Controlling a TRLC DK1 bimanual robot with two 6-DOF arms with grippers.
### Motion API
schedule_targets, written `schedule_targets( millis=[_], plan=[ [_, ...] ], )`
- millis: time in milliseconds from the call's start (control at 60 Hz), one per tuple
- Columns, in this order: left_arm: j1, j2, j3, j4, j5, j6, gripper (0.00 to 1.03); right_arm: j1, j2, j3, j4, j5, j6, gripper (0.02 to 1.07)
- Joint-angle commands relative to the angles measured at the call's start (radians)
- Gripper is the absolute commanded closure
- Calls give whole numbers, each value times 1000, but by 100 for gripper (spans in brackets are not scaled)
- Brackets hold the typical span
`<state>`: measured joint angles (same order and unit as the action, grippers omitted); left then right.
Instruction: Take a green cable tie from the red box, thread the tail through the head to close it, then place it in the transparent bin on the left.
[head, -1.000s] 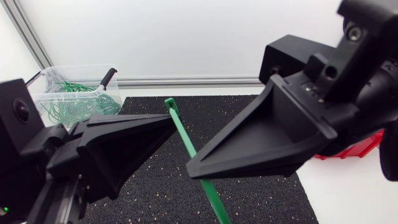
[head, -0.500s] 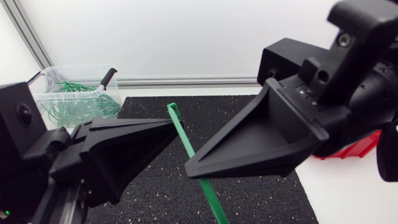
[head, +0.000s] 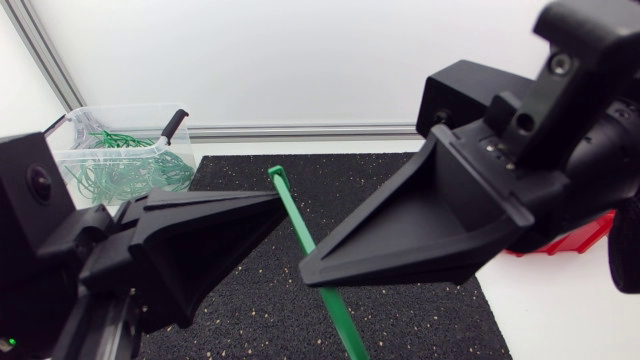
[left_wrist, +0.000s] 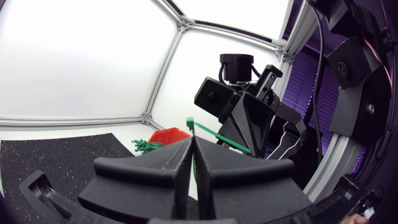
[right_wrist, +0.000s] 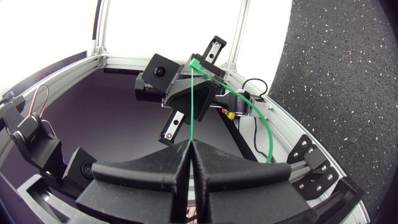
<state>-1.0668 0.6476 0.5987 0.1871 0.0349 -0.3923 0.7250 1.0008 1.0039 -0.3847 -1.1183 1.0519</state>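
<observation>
Green cable tie barely shifted, right tool still gripping it.

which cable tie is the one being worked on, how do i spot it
Over the black mat, the left gripper and right gripper nearly meet. The single green cable tie held by both is it; the other ties lie tangled in the transparent bin or at the red box.

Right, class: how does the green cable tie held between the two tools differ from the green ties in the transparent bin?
The held cable tie is bent round in a wide curve; the binned ties curl in tangled loops. The held cable tie slants above the mat, clamped by the left tool and the right tool; the binned ties lie loose in a heap. Both are green.
</observation>
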Motion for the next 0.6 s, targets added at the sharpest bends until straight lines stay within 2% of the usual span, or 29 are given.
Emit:
schedule_targets(
  millis=[0, 350, 450, 583],
  plan=[
    [8, -16, -5, -2, -6, -13, 99, 4, -10, -22, 12, 5, 36, 101],
    [-4, -14, -7, -11, -4, -6, 99, 2, -4, -24, 18, 9, 36, 101],
    [-44, -3, -20, -9, -12, 53, 99, 2, -4, -25, 18, 11, 36, 101],
    [-56, 0, -28, 17, -41, 135, 99, 2, -2, -25, 17, 11, 36, 101]
  ],
)
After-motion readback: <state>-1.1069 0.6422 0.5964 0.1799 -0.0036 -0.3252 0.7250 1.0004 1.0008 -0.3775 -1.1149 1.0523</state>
